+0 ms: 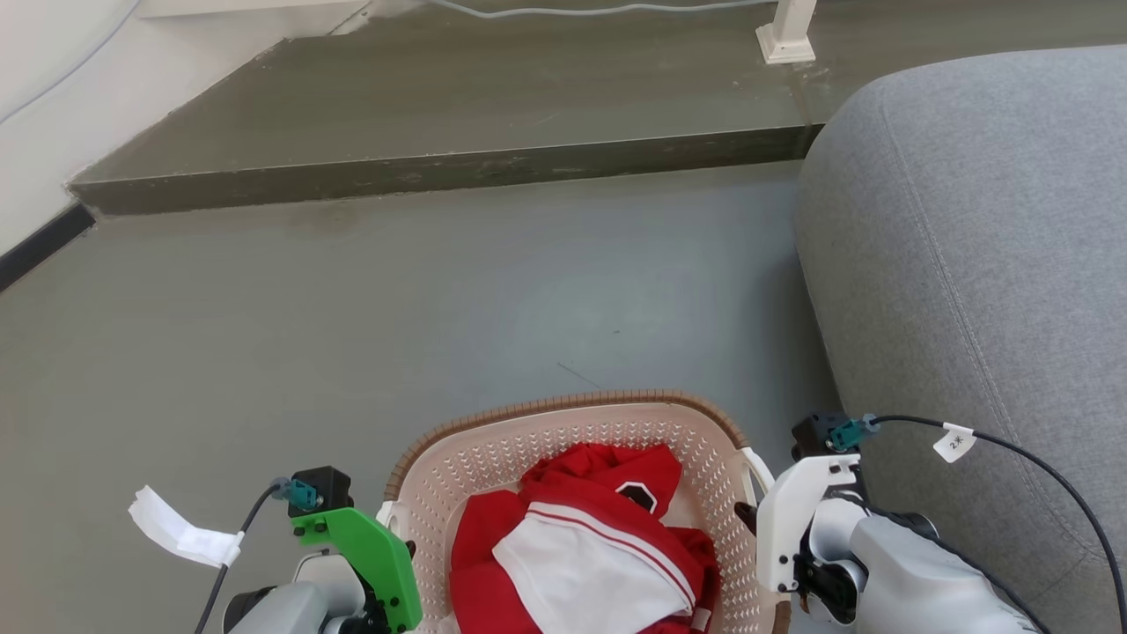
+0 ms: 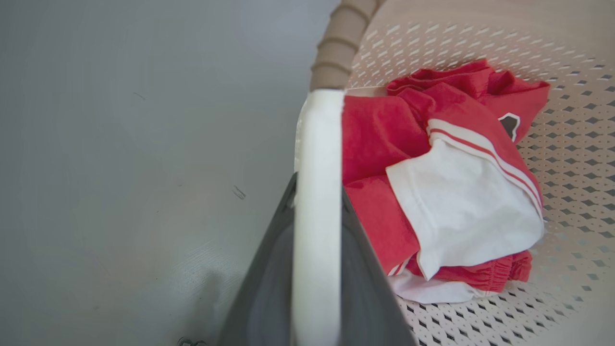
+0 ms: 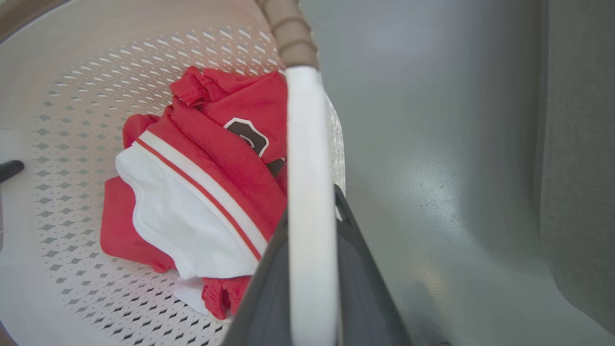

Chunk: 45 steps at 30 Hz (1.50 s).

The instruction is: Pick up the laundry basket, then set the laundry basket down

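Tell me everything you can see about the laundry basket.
The laundry basket is cream plastic, rounded-rectangular, with perforated walls, a brown woven-look rim and a white handle on each side. It is upright over the grey floor beside a grey sofa, holding crumpled red and white clothing. The left gripper clamps the left handle, the right gripper the right handle.
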{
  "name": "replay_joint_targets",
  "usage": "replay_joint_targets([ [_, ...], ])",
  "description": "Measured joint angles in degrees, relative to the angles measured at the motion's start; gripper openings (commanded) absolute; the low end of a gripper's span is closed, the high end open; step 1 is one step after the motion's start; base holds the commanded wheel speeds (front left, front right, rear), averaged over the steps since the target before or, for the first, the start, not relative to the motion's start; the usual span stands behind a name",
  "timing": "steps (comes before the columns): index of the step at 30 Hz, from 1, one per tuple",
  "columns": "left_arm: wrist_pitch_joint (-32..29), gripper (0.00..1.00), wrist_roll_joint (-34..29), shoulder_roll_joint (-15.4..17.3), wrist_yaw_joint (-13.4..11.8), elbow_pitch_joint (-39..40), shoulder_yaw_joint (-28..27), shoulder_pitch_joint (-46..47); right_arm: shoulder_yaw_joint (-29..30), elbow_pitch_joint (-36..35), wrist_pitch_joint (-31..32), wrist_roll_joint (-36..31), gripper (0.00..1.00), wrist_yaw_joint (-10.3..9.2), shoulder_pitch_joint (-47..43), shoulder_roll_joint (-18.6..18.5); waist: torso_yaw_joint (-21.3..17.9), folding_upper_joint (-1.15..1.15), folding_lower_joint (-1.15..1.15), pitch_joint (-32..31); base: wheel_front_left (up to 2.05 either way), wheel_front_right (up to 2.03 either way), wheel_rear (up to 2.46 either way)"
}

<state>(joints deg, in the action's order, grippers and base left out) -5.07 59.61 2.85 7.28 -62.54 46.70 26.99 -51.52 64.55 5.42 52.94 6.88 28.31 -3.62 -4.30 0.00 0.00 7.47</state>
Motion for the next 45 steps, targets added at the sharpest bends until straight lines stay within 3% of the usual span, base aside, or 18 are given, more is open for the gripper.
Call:
replay_joint_targets([
  [16, 0.1, 0.00, 0.7, 0.5, 0.0, 0.3, 0.8, 1.6, -0.8, 0.1, -0.6, 0.6, 0.00, 0.00, 2.1, 0.0, -0.1, 0.00, 0.00, 3.0, 0.00, 0.00, 0.00],
  [45, 4.7, 0.00, 1.1, 1.8, 0.0, 1.9, 1.5, 8.9, -0.7, 1.1, -5.3, 1.6, 0.00, -0.01, 9.9, 0.0, -0.1, 0.00, 0.00, 14.5, 0.00, 0.00, 0.00],
])
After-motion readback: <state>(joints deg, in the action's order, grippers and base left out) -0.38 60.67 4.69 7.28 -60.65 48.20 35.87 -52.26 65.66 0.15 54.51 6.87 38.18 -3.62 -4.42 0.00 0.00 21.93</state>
